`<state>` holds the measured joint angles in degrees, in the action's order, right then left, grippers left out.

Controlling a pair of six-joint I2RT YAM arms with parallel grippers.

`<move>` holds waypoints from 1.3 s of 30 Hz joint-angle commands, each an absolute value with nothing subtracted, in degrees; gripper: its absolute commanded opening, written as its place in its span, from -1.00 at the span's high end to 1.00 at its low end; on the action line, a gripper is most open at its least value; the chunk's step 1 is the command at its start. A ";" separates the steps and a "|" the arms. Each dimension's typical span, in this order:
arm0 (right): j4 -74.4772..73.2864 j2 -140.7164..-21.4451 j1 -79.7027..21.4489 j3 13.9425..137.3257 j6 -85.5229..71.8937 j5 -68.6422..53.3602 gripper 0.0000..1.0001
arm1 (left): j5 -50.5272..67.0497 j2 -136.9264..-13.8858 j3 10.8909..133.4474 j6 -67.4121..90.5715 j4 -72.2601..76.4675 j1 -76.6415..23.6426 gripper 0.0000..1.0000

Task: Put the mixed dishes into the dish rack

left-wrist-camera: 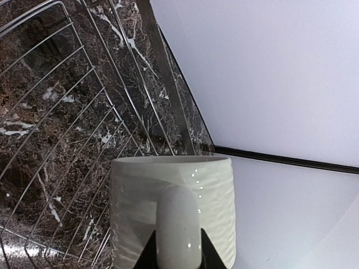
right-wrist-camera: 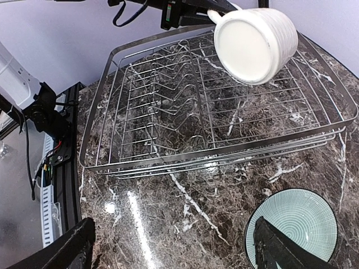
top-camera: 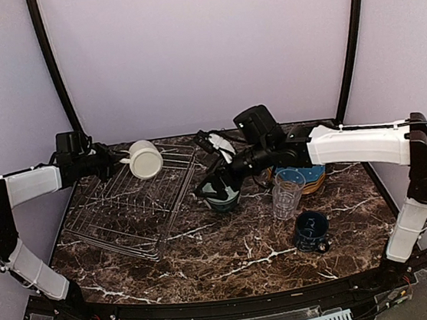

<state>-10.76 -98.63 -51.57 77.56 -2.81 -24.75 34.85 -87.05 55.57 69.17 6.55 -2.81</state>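
Note:
My left gripper [top-camera: 119,161] is shut on the handle of the cream mug [top-camera: 145,158] and holds it on its side above the far right part of the silver wire dish rack [top-camera: 115,247]. In the left wrist view the mug [left-wrist-camera: 216,196] fills the bottom, its handle between my fingertips [left-wrist-camera: 147,256]. My right gripper [top-camera: 210,185] is open at the pale-teal bowl [top-camera: 223,197]. In the right wrist view one finger [right-wrist-camera: 277,249] lies over the bowl [right-wrist-camera: 305,218] and the other is far left over the marble. The mug [right-wrist-camera: 255,39] and rack [right-wrist-camera: 213,151] show there too.
A clear ribbed glass [top-camera: 287,195] stands right of the bowl. A dark blue mug [top-camera: 311,231] sits nearer the front. Stacked plates [top-camera: 312,177], blue on top with a mustard-yellow edge below, lie behind the glass. A cream leaf-patterned plate cannot be made out.

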 commanded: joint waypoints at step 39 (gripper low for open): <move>-20.75 -98.40 -51.24 87.71 10.72 -22.85 -0.91 | 45.41 -78.54 74.59 11.02 -20.01 -13.17 0.98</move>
<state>-17.50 -103.77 -51.46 86.54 2.42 -21.65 38.04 -82.72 70.61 23.68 -14.48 -10.70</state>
